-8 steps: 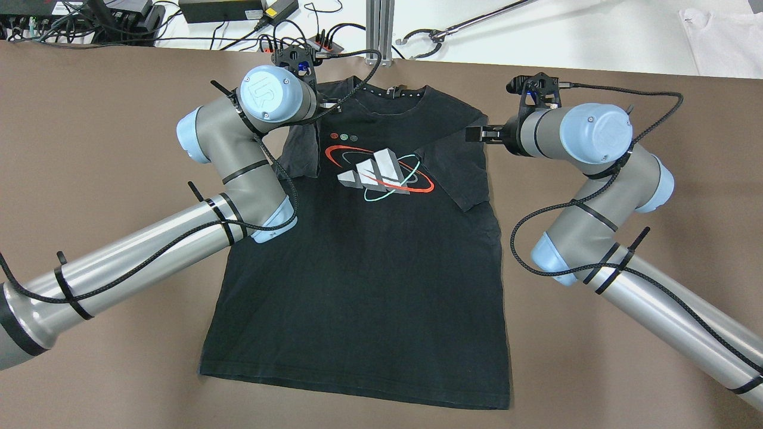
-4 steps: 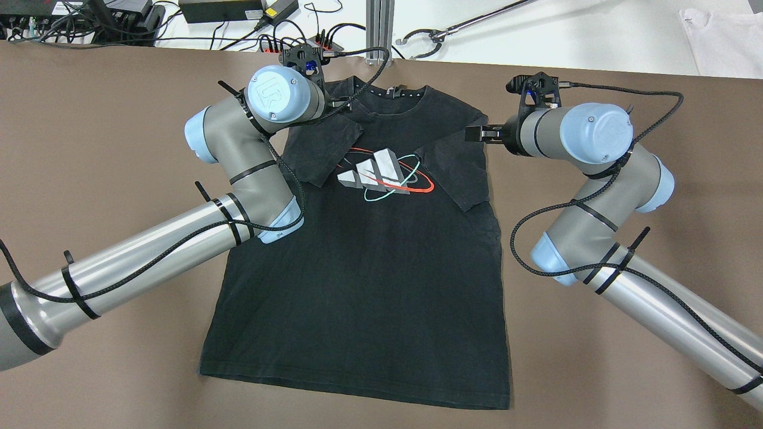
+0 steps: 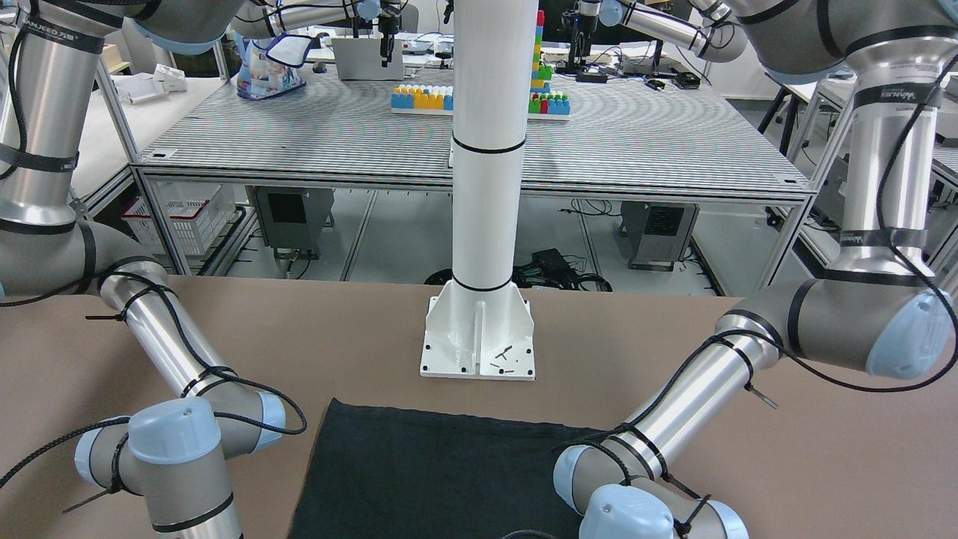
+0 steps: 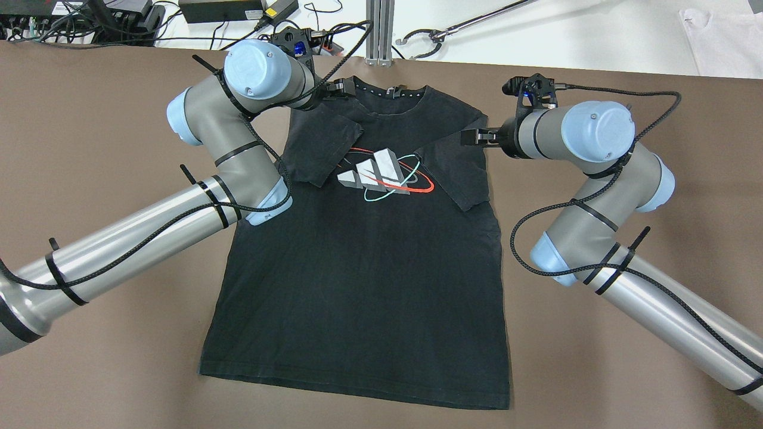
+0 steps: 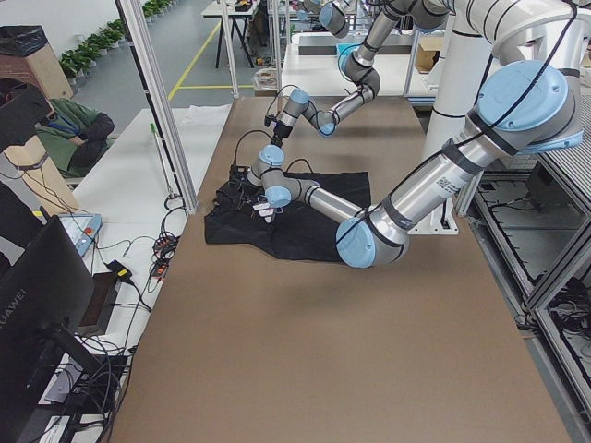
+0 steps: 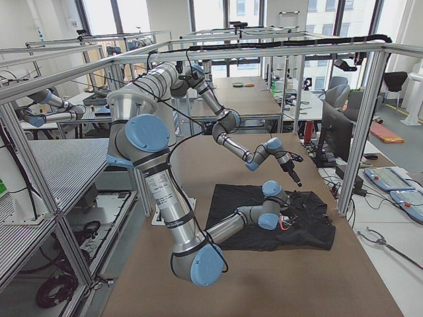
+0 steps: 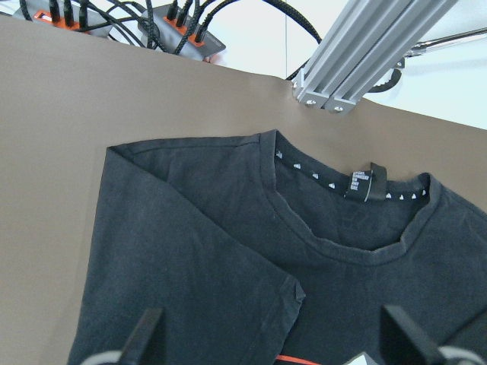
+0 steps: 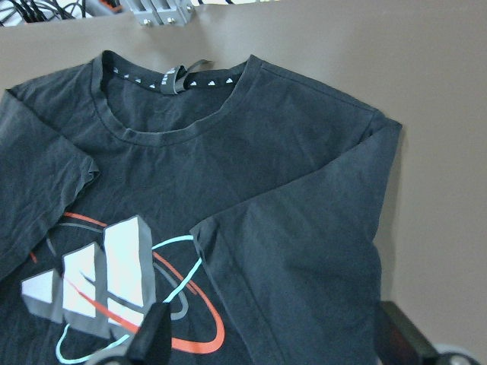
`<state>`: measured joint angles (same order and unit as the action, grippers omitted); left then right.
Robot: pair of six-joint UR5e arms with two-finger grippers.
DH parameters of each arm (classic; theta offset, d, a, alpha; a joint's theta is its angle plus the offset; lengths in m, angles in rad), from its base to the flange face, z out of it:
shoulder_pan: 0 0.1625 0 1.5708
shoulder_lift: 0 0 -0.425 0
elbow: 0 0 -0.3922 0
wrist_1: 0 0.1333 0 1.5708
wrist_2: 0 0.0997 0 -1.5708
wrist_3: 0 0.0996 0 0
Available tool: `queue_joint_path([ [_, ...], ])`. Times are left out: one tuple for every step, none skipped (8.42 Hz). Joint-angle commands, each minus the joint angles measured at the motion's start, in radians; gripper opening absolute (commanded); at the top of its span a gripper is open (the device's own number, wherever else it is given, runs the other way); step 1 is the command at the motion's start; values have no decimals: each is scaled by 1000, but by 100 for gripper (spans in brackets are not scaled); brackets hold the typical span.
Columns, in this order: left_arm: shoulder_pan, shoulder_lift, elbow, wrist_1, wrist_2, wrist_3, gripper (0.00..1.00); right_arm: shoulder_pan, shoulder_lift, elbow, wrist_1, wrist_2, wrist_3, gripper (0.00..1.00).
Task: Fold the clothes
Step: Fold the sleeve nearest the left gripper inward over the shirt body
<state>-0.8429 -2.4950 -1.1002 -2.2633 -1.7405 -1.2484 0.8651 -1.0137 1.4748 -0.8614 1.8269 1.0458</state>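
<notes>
The clothes are one black T-shirt [image 4: 363, 268] with a white, red and teal chest logo [image 4: 381, 173], lying flat, collar at the far edge. Both sleeves lie folded inward over the chest, the left sleeve [image 4: 319, 149] and the right sleeve [image 4: 456, 173]. My left gripper [image 4: 341, 88] hovers open over the left shoulder beside the collar; in its wrist view the left gripper [image 7: 274, 338] holds nothing above the fabric [image 7: 228, 251]. My right gripper [image 4: 471, 137] stands open at the right shoulder, and its wrist view shows the right gripper [image 8: 278, 338] empty over the folded sleeve [image 8: 304, 251].
A white pillar base [image 3: 477, 340] stands just beyond the shirt's hem [image 3: 434, 464]. Cables and a power strip [image 4: 322, 44] and an aluminium post [image 4: 380, 30] line the far edge. A white cloth [image 4: 721, 33] lies at the far right. Brown tabletop [image 4: 596, 369] surrounds the shirt.
The left gripper carried the left sleeve inward over the chest, let it go and drew back toward the collar. The right arm has barely moved.
</notes>
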Motion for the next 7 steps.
queue_joint_path([
  [-10,210,-305,39,-86,-71,100,0,-72,137,-14,98,127,94],
  [-12,272,-455,162,-91,-71,100,0,-92,178,-21,118,161,94],
  [-12,309,-569,273,-93,-71,100,0,-103,230,-74,138,177,94],
  [-10,347,-642,304,-94,-106,100,-1,-124,316,-161,155,178,94],
  [-8,378,-697,304,-99,-159,100,-3,-158,409,-236,158,212,94],
  [-8,396,-722,303,-143,-170,100,-9,-175,439,-238,167,271,93],
  [-8,415,-750,301,-164,-181,100,-15,-195,446,-232,173,336,93],
])
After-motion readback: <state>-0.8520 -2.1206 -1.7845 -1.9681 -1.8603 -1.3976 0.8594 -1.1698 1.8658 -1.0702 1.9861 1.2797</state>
